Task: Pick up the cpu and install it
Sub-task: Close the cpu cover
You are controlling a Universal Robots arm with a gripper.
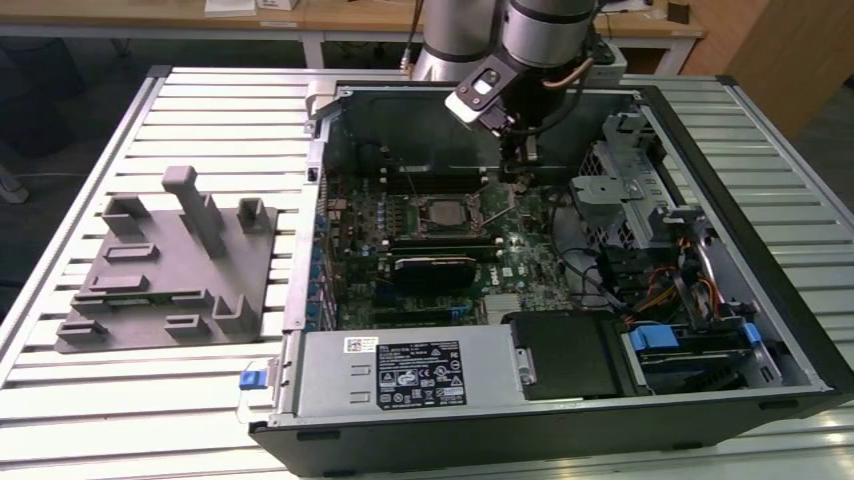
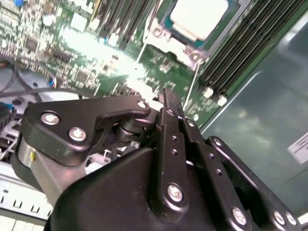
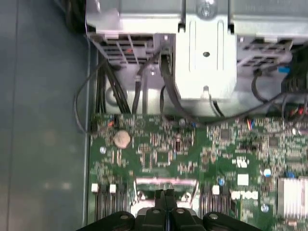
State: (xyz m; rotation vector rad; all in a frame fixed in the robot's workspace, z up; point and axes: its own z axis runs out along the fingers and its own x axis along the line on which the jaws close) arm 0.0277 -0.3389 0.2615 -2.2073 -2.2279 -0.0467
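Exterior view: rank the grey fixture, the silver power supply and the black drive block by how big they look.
1. Grey fixture, largest.
2. Silver power supply, a little smaller.
3. Black drive block, clearly smallest.

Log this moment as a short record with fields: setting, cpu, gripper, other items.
setting: open computer case lying on a slatted table
cpu: silvery square chip sitting in the motherboard socket, seen in the second wrist view
gripper: fingers shut together with nothing between them, hovering above the motherboard close to the socket
other items: grey fixture on the table at the exterior view's left; power supply along the case's near edge
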